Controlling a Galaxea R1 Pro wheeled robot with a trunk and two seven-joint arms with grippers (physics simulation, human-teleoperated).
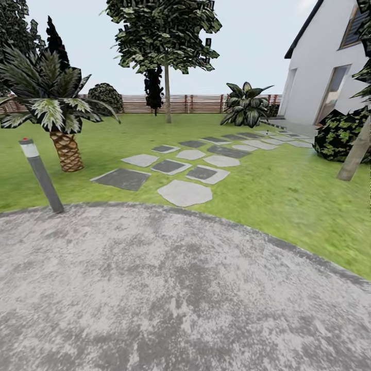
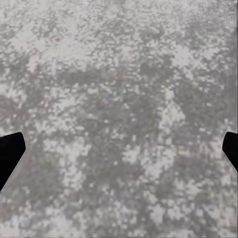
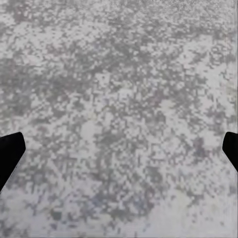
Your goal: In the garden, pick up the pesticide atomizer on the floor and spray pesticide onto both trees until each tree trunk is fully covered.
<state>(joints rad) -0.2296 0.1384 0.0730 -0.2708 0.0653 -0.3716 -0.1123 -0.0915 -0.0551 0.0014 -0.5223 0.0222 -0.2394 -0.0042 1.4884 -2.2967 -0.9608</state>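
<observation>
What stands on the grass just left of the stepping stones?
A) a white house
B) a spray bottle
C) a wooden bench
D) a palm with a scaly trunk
D: the palm with its scaly trunk stands on the lawn left of the stepping stones.

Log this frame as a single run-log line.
phase: in transit | ground: grey speckled pavement | ahead: green lawn, grey stepping stones | left hand: open | right hand: open

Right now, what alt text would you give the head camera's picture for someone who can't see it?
A grey speckled paved patch fills the foreground, bordered by green lawn crossed by stepping stones. A palm and a leaning bollard light stand left, a white house right, a tree before the slatted fence.
</observation>
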